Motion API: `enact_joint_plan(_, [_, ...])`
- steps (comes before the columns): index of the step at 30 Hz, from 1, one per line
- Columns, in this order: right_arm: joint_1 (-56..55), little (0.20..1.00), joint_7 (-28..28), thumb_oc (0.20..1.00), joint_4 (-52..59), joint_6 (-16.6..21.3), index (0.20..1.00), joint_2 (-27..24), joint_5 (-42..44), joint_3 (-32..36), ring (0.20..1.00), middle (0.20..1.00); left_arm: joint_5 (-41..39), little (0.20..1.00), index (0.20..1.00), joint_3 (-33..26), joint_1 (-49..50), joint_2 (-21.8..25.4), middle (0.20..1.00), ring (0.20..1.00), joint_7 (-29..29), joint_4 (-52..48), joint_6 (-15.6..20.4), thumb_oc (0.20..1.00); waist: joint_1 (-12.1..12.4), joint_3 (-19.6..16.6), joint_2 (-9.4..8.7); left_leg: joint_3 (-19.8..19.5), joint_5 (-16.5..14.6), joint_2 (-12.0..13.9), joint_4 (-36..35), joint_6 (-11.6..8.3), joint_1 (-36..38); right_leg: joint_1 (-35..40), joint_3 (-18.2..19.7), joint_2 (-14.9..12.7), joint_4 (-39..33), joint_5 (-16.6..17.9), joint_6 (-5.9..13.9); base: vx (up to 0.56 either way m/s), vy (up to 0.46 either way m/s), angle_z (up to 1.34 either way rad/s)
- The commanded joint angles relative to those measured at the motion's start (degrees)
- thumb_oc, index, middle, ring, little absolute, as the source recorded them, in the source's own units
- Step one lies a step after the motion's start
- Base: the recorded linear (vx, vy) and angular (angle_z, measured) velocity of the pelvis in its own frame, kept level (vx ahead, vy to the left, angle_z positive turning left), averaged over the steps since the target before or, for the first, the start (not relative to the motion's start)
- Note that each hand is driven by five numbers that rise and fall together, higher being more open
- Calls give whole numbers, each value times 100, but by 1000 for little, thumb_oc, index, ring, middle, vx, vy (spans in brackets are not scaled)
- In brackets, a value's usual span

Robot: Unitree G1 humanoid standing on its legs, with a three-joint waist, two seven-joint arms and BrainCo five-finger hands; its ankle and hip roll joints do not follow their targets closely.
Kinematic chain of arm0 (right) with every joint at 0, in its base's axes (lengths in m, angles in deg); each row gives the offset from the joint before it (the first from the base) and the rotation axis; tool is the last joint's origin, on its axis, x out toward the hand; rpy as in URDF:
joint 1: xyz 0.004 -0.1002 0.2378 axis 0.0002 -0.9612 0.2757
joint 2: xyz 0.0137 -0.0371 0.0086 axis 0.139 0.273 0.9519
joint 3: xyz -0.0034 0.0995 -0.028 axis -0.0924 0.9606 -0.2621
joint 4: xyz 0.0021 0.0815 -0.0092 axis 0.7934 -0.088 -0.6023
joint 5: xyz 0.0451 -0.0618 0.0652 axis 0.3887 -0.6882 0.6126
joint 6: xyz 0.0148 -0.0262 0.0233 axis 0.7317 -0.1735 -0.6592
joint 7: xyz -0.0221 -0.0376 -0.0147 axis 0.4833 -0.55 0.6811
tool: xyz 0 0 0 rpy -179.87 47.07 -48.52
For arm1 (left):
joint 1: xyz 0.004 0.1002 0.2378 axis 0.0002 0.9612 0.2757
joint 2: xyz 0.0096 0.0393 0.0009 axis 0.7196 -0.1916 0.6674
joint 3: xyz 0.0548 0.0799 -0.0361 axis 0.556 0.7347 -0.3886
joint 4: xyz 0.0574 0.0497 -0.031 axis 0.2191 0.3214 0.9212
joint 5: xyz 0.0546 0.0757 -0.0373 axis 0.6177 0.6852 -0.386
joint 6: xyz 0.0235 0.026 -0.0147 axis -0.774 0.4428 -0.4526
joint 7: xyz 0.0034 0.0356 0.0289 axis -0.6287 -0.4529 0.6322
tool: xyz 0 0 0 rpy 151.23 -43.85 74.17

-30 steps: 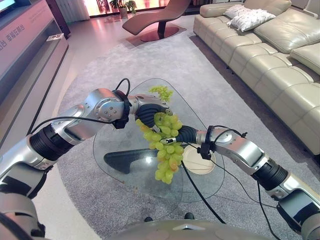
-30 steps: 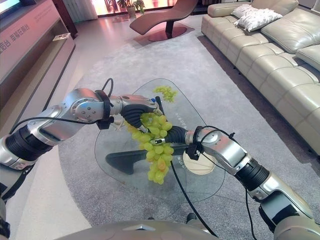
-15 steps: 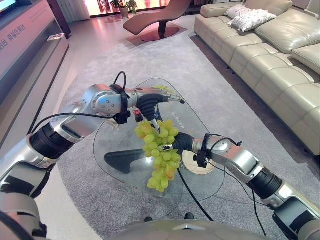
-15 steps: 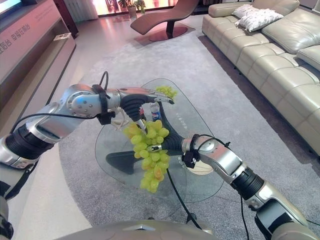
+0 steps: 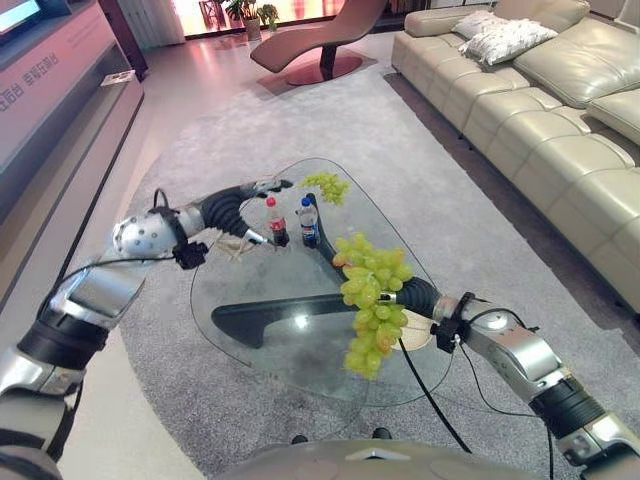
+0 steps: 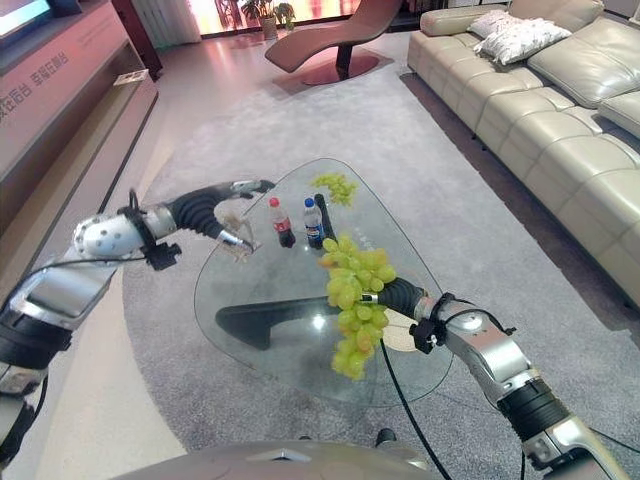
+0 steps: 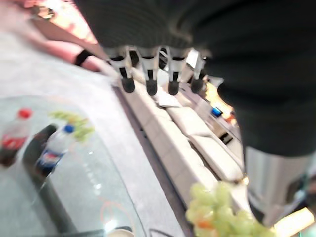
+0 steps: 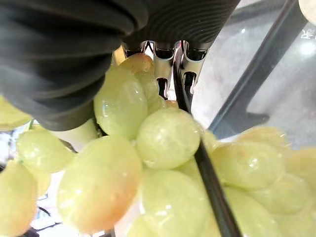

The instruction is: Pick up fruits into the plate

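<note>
The glass counter is the biggest thing here: a clear, rounded-triangle top, smooth and glossy, on a dark angular base, standing on a grey carpet.

Over its near right part hangs the big grape bunch, held up in the air by the right robot hand, which is clamped on its middle from the right. In the right wrist view the fingers curl in among the grapes. The fruit is pale green and round, smooth-skinned, a few yellowing to orange. I'd guess it is fairly heavy for its size, limp and swinging, the grapes soft, slick and easy to crush or shake loose. So the hold wants to be up at the stem end, not around the hanging body.

The plate is a small cream disc lying flat on the glass, just under and behind that wrist, mostly hidden.

The left robot hand reaches out over the far left edge of the counter, fingers straight and apart, holding nothing.

A smaller grape bunch lies on the far tip of the glass. Two small plastic bottles stand upright side by side near it, one dark with a red cap, one with a blue cap.
</note>
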Motion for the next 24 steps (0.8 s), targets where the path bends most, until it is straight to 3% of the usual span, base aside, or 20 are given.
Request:
enact_joint_plan(1, [131,200,-6,200,155,714,200,207,135,481,200,200,-309,1000,1000,-483,0,-55,1000,1000,-517,521,456,1000,129,3,-244,230,-539,-301,165,208,63,246,-128,-136,64,-347,337,0,0,0])
enact_joint_plan(4, [-221,200,-20,200,-86,961,200,383,36,868,200,200,-313,1000,1000,-911,946,-616,1000,1000,-873,1062,651,1000,137,84,-255,223,-538,-289,194,208,36,217,-150,-153,78,-336,329,0,0,0])
enact_joint_plan(8, [-428,200,16,200,-311,1119,200,515,-85,1163,200,200,-303,1000,1000,-1143,1588,-1138,1000,1000,-1165,1712,636,1000,146,202,-256,231,-554,-272,249,195,-17,173,-171,-164,97,-342,305,2,-6,3])
enact_joint_plan(16, [-310,200,494,200,-799,1447,200,526,-93,1367,200,200,-218,1000,1000,-764,2058,-1931,1000,1000,-1922,3438,583,1000,202,564,-266,196,-549,-265,465,186,-337,-130,-168,-179,281,-332,273,-43,-38,1])
enact_joint_plan(20, [407,200,1174,200,-1314,1650,200,397,-208,1338,200,200,-483,1000,1000,-422,1729,-2610,1000,1000,-2466,4917,420,1000,213,1240,-241,117,-500,-274,724,194,-866,-662,-140,-165,557,-302,206,-188,-103,5])
enact_joint_plan(24, [981,200,1528,200,-1705,1661,200,225,-191,1311,200,200,-601,1000,1000,-229,1513,-2760,1000,1000,-2649,5665,484,1000,195,1655,-184,42,-446,-277,854,178,-1178,-998,-149,-143,769,-304,138,-140,-76,7])
